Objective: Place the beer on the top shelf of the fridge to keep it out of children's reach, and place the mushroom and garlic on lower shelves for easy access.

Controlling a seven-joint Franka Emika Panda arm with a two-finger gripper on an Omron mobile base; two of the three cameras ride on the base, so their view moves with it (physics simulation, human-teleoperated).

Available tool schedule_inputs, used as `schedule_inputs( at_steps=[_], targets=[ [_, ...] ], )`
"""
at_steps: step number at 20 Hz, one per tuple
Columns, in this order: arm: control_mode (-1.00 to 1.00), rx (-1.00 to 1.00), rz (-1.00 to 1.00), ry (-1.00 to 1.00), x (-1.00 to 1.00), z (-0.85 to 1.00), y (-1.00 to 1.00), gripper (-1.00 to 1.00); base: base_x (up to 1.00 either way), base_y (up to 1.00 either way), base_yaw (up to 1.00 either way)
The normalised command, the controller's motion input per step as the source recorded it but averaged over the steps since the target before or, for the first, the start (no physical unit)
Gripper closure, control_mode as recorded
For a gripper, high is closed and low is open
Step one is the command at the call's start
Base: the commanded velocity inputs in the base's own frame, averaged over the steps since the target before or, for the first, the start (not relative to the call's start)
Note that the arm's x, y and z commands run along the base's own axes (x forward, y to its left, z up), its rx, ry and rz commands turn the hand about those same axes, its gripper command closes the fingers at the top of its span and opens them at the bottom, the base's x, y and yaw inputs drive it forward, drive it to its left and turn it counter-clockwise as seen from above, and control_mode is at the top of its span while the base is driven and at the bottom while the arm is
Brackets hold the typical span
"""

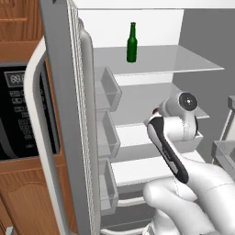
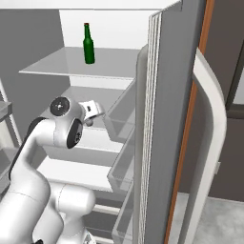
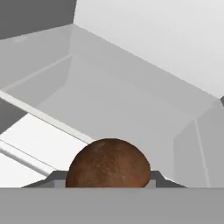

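So on the far left of the left base view there's a black-fronted oven set in wood cabinets, and right next to it the fridge door swung wide open, edge-on to the camera, with its long curved pale handle and three clear door bins stacked down the inner side.

Moving right into the fridge itself: the beer is standing upright on the top shelf, roughly mid-shelf and a bit back from the front edge. From the right base view it's the same bottle, upright, towards the left half of that shelf, with nothing around it.

Below that, the arm is reaching in at the level of the lower shelves. The hand is just above the second shelf panel near its front edge, poking in beside the door bins.

The hand view is the useful one here: the mushroom sits right between the fingertips, brown cap facing the camera, and the fingers are clamped on either side of it. So it's closed down on the mushroom, holding it over the pale grey shelf panel, with the white back wall behind.

Can't spot the garlic from these angles.
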Motion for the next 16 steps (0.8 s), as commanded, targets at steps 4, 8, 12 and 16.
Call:
schedule_inputs(
  at_steps=[4,8,12,16],
  targets=[
    [-1.0,0.22,-0.09,0.01,0.42,-0.14,0.0,1.0,0.0,0.0,0.0],
    [-1.0,0.2,-0.08,0.05,0.44,-0.1,0.0,1.0,0.0,0.0,0.0],
    [-1.0,0.09,-0.04,0.09,0.42,-0.13,0.0,1.0,0.0,0.0,0.0],
    [-1.0,0.0,0.0,0.08,0.45,-0.17,0.0,1.0,0.0,0.0,0.0]
  ],
)
